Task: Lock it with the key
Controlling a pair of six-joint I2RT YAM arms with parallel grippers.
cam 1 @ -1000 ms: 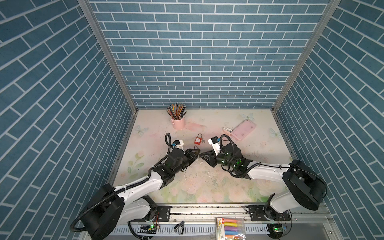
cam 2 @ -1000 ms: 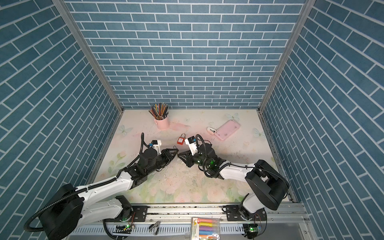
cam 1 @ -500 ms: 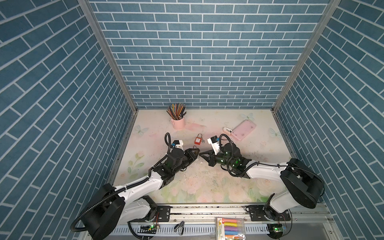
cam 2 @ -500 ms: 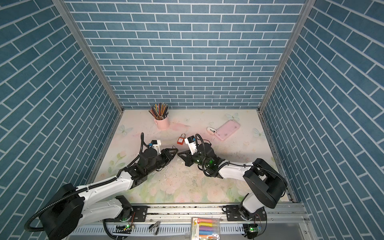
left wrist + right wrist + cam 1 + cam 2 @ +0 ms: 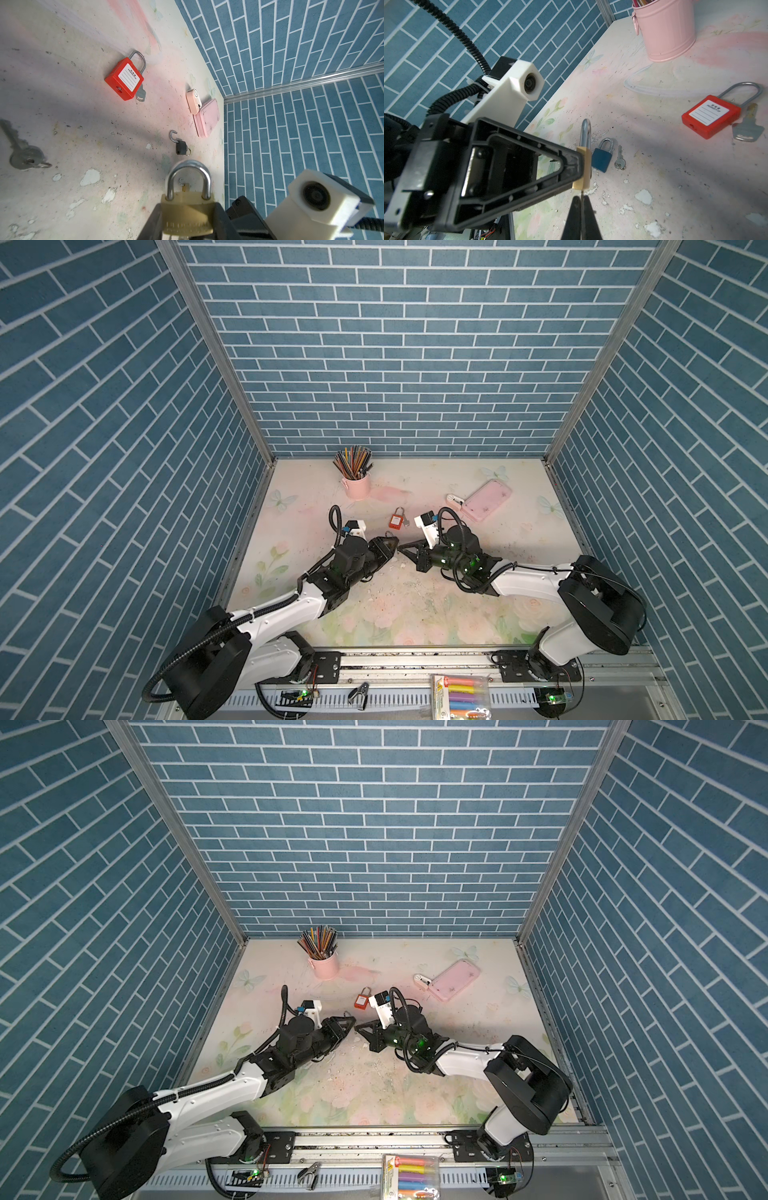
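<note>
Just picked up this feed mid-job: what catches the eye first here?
The two grippers meet tip to tip at mid-table: the left gripper clamps a brass padlock, and the right gripper, shut on a thin key, holds it at the padlock's bottom end. Behind them a red padlock lies flat with a loose key beside it. A pink bucket of coloured pencils stands near the back wall.

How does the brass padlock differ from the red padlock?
The brass padlock is clamped in the left gripper, off the table; the red padlock lies flat on it. The brass one is metal with a short, thick shackle; the red one has a white label and a longer, thinner shackle. The right gripper holds a key at the brass one's base; the red one's key lies loose. Both shackles are silver.
</note>
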